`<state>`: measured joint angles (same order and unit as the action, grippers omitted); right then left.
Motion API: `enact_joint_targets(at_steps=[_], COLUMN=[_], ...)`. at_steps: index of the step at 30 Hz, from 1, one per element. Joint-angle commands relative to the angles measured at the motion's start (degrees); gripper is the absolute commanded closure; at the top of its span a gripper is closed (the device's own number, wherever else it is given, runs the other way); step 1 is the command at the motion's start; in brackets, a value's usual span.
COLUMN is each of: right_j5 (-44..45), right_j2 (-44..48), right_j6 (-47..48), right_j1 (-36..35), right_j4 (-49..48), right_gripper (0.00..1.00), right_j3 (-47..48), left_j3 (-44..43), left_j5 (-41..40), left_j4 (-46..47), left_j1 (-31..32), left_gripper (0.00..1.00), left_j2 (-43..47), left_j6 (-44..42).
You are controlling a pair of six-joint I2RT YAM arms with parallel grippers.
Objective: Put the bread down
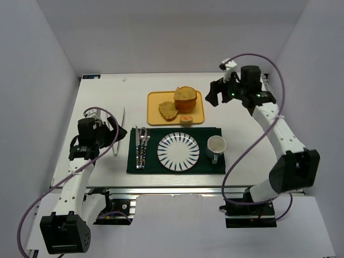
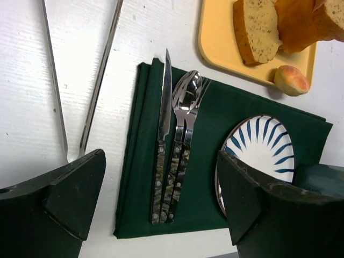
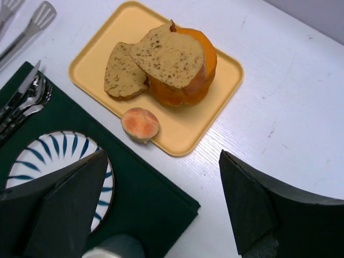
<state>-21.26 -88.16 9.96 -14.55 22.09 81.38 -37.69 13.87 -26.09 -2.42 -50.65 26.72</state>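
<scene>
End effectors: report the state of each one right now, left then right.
Left end effector: open, holding nothing.
Right end effector: open, holding nothing.

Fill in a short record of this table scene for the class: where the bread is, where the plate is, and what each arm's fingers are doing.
bread: on the yellow tray, beside the other slice, untouched
striped plate: bare, on the green mat, on the near side of the tray
cutlery: on the mat, left of the plate
mug: on the mat, right of the plate
left fingers: open, holding nothing, above the tongs, left of the mat
right fingers: open, holding nothing, near the tray
task state: bread not yet picked up
</scene>
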Motion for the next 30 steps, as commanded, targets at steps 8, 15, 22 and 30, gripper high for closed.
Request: enact_joint_targets(at_steps=[8,15,22,30], right_j5=[-32.6,-38.3,-38.8,-38.1], right_j2=[15.9,13.3,13.5,11.7], right_j6=[17.5,22.6,21.7,20.5], right_j1=[6.9,6.8,6.7,6.8], right_j4=[-8.7,3.1,2.8,1.3], right_gripper=[0.96,0.11,0.11,0.11], right_j3=[-15.9,-14.0,-17.2,-16.4], left_j3=[-4.1,-8.4,-11.8,-12.7], left_j5=[-7.2,-13.9,-15.8,-15.0], left_j4=[-0.8,-6.0,-5.1,3.9], left_j1=[0.0,0.0,1.4,3.7], left_gripper=[0.41,0.38,0.11,0.11], left_j2=[-5.3,-14.9,-27.0,-37.1], left_j6=[-5.1,-9.1,-15.5,-20.6])
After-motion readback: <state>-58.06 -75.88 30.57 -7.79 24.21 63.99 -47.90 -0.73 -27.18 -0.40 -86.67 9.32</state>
